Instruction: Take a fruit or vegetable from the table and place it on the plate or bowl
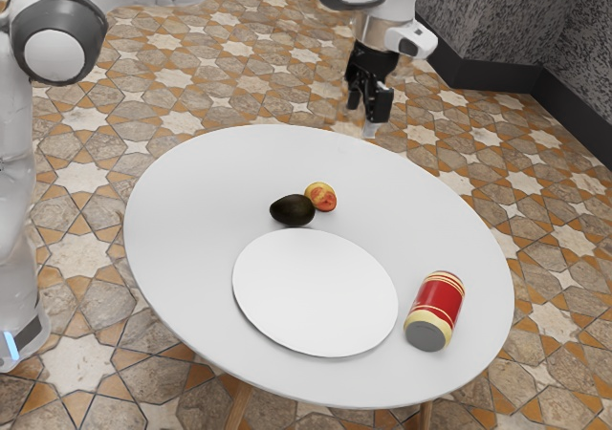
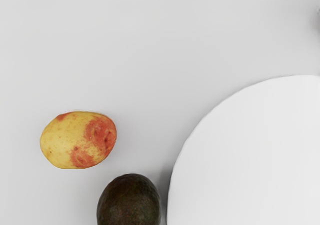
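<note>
Arm raised | tool (image 1: 369, 105) points down above table (image 1: 191, 210) rim | released, empty

- Table (image 1: 191, 191): white top under the plate, smooth and matt; the legs look like pale wood.
- Plate (image 1: 316, 291): white, smooth, matt, no shine.
- Avocado (image 1: 293, 209), just beside the plate: dark, dull, finely pebbled skin.
- Fruit (image 1: 321, 197), a little farther from the plate: smooth yellow-and-red skin, faint sheen.
- Can (image 1: 435, 311), near the plate: glossy red-and-cream wrap, grey metal-looking end.
- Gripper (image 1: 371, 117): black, matt, plastic-looking.
- Arm (image 1: 57, 33): white shell, smooth, slightly glossy.
- Floor (image 1: 535, 210): patterned tile, low sheen.
</note>
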